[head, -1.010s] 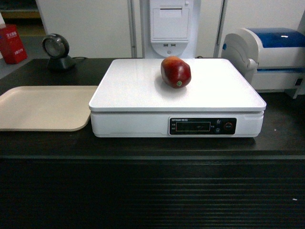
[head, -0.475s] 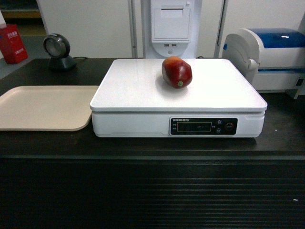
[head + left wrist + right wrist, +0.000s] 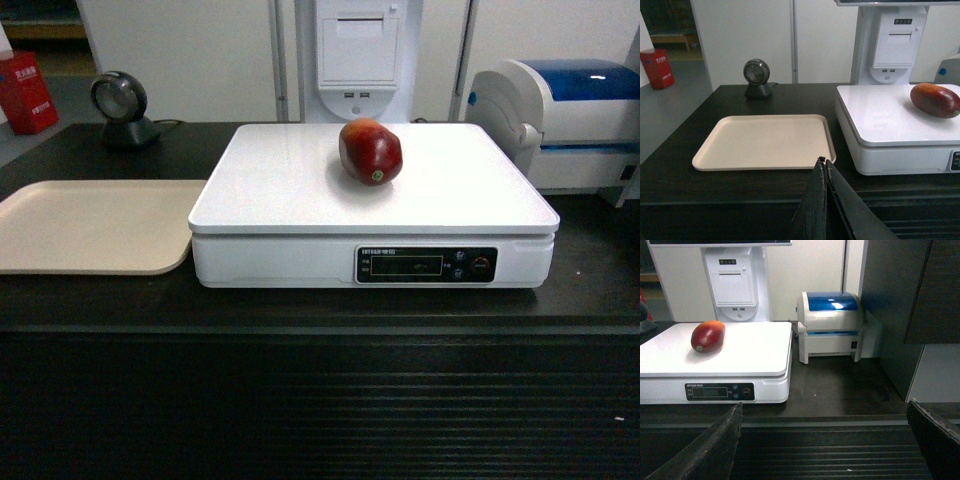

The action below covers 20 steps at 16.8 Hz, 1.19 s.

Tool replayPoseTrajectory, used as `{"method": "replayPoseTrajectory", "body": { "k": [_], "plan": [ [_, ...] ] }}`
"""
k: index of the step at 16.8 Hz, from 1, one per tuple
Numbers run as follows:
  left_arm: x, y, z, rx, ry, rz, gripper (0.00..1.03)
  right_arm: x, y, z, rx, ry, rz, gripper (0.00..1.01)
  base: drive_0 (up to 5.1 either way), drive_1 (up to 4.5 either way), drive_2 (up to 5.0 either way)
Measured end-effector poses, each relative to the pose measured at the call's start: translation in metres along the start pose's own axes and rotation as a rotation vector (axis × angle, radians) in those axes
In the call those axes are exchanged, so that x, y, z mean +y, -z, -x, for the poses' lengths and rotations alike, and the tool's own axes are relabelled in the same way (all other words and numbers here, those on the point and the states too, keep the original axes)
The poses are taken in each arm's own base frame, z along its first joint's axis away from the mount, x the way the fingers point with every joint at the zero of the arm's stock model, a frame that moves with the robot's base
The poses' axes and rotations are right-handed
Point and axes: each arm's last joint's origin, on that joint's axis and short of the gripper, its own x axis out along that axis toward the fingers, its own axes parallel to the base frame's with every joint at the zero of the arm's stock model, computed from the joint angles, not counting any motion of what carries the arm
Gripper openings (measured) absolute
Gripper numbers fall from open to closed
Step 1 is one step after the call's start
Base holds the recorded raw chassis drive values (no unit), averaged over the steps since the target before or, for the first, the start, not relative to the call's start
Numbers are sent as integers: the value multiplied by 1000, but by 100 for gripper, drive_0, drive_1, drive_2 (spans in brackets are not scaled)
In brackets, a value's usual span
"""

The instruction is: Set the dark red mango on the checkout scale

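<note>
One dark red mango [image 3: 370, 151] lies on its side on the white platter of the scale [image 3: 280, 190] in the head view, toward the platter's back edge, its yellow-green spot facing front. The scale stands mid-checkout [image 3: 320, 310], a beige tray [image 3: 95, 225] just beside its left edge and a white-and-blue printer [image 3: 565, 115] by the counter's back right corner. Neither gripper shows here.

From the left wrist, the left gripper [image 3: 823, 161] has its dark fingers pressed together, holding nothing, over the counter's front edge before the tray's right corner; a round scanner [image 3: 756, 77] stands behind.

From the right wrist, the right gripper [image 3: 825, 412] is spread wide and empty, before the counter's ribbed front.
</note>
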Motion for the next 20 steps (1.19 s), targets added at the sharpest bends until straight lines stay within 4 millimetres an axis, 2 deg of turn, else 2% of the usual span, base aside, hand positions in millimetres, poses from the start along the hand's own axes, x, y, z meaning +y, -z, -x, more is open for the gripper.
{"method": "replayPoseTrajectory", "body": {
  "k": [11,13,14,19,20],
  "plan": [
    [0,0,16,-3,0,0,2,0,0,0,0,0,0,98,0,0,0],
    [0,6,25,52,1,0,2,0,0,0,0,0,0,98,0,0,0],
    [0,0,27,-7,-3,0,2,0,0,0,1,0,0,98,0,0,0],
    [0,3,27,12,-1,0,2,0,0,0,0,0,0,98,0,0,0],
    [0,3,27,12,0,0,10,0,0,0,0,0,0,98,0,0,0]
  ]
}}
